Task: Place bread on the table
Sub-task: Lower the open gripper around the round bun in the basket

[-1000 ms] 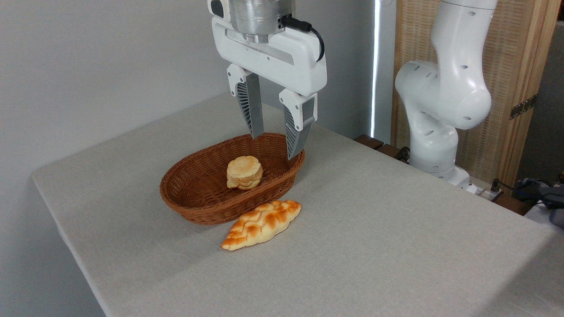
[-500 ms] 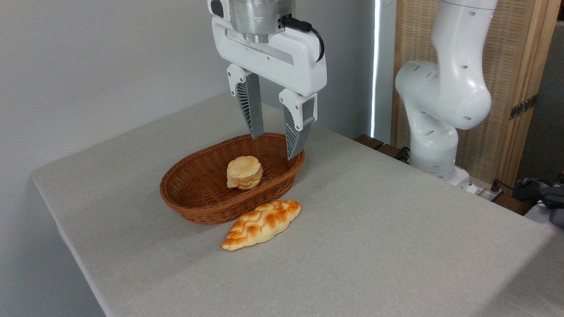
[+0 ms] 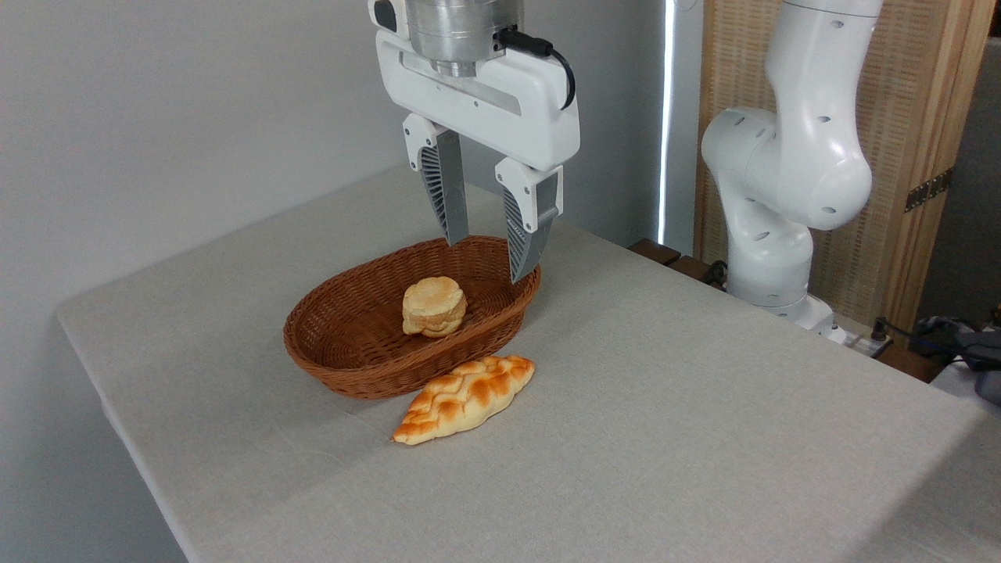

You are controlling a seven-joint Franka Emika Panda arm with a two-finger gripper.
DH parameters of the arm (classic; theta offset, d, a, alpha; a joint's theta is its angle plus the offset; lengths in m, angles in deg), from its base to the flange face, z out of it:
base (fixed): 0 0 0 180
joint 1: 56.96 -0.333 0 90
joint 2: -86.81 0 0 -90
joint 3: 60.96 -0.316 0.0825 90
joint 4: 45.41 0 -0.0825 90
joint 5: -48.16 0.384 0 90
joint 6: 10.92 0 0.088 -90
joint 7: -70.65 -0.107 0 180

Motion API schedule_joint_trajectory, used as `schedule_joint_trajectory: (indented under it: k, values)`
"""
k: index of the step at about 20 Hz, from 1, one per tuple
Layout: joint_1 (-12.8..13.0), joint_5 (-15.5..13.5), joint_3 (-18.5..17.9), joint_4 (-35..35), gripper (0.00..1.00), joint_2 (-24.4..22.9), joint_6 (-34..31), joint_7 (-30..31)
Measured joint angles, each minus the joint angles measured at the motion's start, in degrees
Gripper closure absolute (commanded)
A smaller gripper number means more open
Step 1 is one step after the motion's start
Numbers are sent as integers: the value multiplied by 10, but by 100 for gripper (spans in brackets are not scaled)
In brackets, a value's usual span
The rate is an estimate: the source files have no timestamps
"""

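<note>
The end effector (image 3: 485,258) is held above the far end of the wicker basket (image 3: 344,367), its two ribbed fingers (image 3: 443,195) pointing straight down and spread apart with nothing gripped between them. The tips are seen level with the far rim of the basket, clear of what lies inside. The small round bun (image 3: 434,306), pale golden with a toasted top and scalloped sides, is seated on the basket floor, towards its middle, below and in front of the fingertips. A longer braided loaf (image 3: 465,397) is laid on the grey cloth of the bench (image 3: 704,407), just beside the near wall of the basket.

The task is judged to be at its start: the bun is not yet grasped and nothing of the transfer is done. Descent over the bun, closure on it, lifting clear of the basket and setting down on bare cloth are all left.
</note>
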Motion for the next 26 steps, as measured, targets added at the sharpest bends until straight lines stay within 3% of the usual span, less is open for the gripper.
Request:
schedule_joint_trajectory:
  k: [9,15,20,26]
  values:
    - [14,0,6,5,0,4,-20,15]
    - [71,0,12,38,0,12,-14,114]
    - [114,-6,13,78,0,15,59,215]
    - [189,-8,14,138,0,18,133,306]
